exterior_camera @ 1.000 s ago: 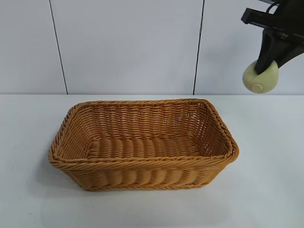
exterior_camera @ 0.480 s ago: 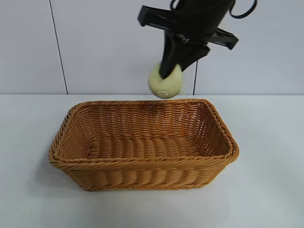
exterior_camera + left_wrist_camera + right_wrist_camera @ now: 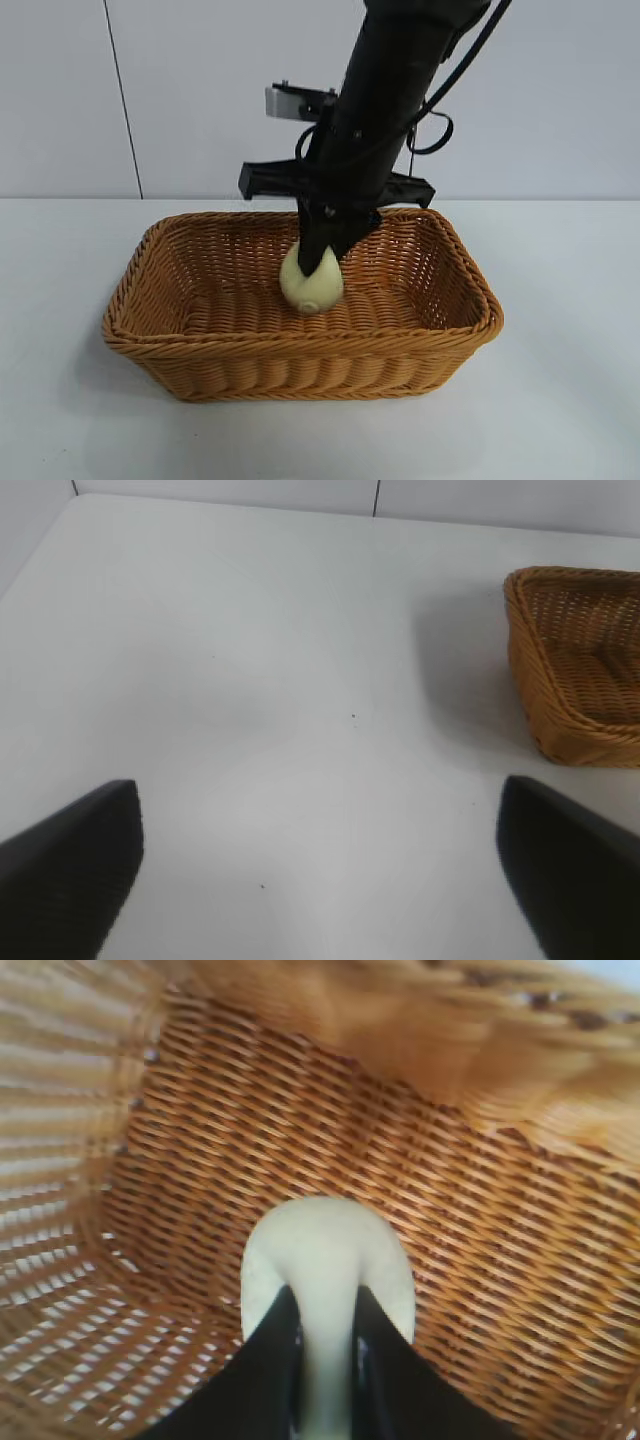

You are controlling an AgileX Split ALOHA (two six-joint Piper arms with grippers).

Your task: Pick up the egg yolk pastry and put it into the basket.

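The white table [image 3: 560, 400] carried the large rectangular orange-brown wicker basket [image 3: 300, 365], its long axis running left to right across the exterior view and its braided rim open upward. All places here are given from that basket.

The right arm reached steeply down from above and behind the basket's far wall, and its black right gripper [image 3: 322, 262] sat inside the rim, over the middle of the woven floor. Its jaws stood narrow, pinched on the small pale cream-yellow domed egg yolk pastry [image 3: 311, 280], which bulged out below the fingertips [image 3: 265, 1360]. The pastry hung directly beneath the claw, within the basket's walls and low over the floor; whether it already touched the weave I could not tell.

By my judgement, the coming move turned on that straight-down relation: the pastry needed only a short drop or a plain release, with no sideways travel.

The left gripper [image 3: 320, 865] hovered over bare table well off the basket's left end, its jaws spread wide and holding nothing, plainly the farther arm.
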